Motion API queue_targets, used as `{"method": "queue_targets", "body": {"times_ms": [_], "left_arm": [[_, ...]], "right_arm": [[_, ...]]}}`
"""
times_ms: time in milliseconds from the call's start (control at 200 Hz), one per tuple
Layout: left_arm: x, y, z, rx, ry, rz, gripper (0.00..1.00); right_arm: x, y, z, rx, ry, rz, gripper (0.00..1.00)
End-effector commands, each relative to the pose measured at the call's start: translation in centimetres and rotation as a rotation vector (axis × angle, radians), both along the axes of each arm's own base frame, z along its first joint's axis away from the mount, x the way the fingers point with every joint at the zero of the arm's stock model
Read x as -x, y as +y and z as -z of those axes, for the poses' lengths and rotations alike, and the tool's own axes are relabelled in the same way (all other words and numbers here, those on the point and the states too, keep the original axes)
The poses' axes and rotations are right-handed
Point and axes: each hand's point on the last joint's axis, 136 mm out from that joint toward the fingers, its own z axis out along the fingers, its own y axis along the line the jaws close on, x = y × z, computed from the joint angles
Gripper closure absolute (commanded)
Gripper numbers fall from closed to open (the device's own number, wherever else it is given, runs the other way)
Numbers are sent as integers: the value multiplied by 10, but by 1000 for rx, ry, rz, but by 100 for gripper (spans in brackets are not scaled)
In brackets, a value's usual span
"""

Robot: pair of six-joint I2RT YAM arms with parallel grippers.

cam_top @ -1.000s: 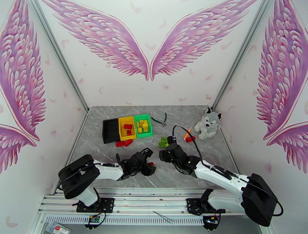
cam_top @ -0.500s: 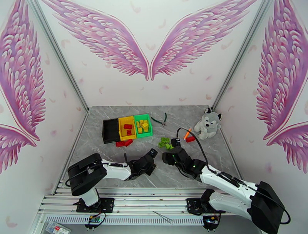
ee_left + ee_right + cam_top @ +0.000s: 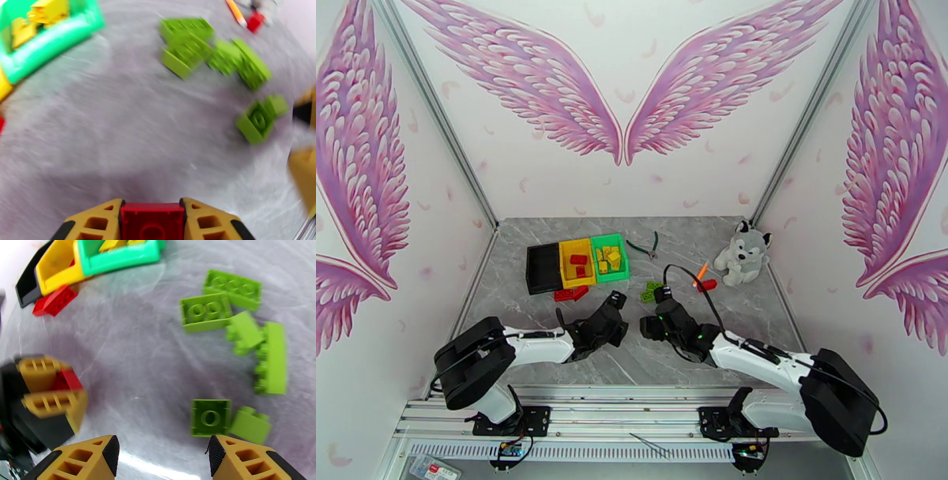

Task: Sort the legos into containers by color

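Left gripper (image 3: 152, 213): fingers narrow, pinching a red brick (image 3: 152, 225) above the table (image 3: 118, 138).
Right gripper (image 3: 162, 455): fingers wide apart, just short of a lime brick (image 3: 210, 417).
Lime cluster (image 3: 652, 290): loose on the table, right of the bins.
Yellow bin (image 3: 579, 283): holds red bricks.
Green bin (image 3: 612, 278): holds yellow bricks.
Black bin (image 3: 543, 270): probably bare, though too dark to be sure.
Loose red bricks (image 3: 570, 294): just in front of the yellow bin.

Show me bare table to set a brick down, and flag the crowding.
Bare: the far strip of table behind the bins; the stretch between pliers and husky toy. Crowded: the green legos beside the right end effector, and the bins' front, where red bricks lie.
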Motion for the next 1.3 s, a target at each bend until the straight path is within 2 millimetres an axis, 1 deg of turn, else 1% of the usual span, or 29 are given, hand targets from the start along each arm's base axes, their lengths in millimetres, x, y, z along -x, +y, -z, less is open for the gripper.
{"method": "queue_targets", "body": {"times_ms": [0,90,180,215,315,445,580,675,715,755,765,780,860,900,935,960,970,990,1090,1200,1295], "left_arm": [[-30,14,-32,70,-55,-110,71],[-57,32,-50,83,-94,-196,71],[-82,50,-66,85,-125,-275,70],[-93,57,-72,86,-139,-306,70],[-120,76,-85,90,-166,-381,69],[-157,98,-90,86,-181,-452,68],[-194,105,-93,93,-183,-474,68],[-219,107,-92,86,-181,-480,65],[-227,108,-91,80,-176,-486,62],[-230,111,-85,72,-161,-488,56],[-236,110,-94,85,-176,-490,53],[-238,110,-97,90,-181,-490,49],[-239,112,-103,100,-192,-492,34],[-237,113,-106,100,-199,-490,28],[-235,113,-110,103,-206,-487,25],[-234,113,-116,110,-218,-483,24],[-230,114,-109,98,-204,-482,24],[-226,116,-106,93,-198,-480,24],[-211,117,-110,89,-207,-467,22],[-190,120,-104,90,-195,-453,20],[-173,124,-97,91,-172,-442,20]], "right_arm": [[-9,42,-20,-86,-39,-115,36],[-14,52,-18,-79,-32,-136,38],[-21,53,-17,-51,-39,-126,38],[-23,52,-18,-41,-46,-120,38],[-27,48,-23,-12,-67,-108,38],[-30,39,-28,7,-87,-84,37],[-31,33,-31,2,-93,-69,37],[-31,31,-32,5,-94,-63,37],[-31,29,-32,8,-95,-57,37],[-31,27,-32,11,-96,-51,37],[-32,26,-31,13,-95,-48,37],[-32,25,-31,13,-95,-46,37],[-33,19,-32,18,-97,-27,36],[-34,17,-32,19,-97,-19,35],[-34,15,-32,18,-98,-13,35],[-35,14,-31,19,-97,-8,34],[-35,14,-31,18,-96,-8,34],[-36,14,-31,17,-97,-7,34],[-39,17,-30,9,-96,-11,34],[-42,26,-28,-12,-84,-26,34],[-43,38,-25,-41,-65,-52,34]]}}
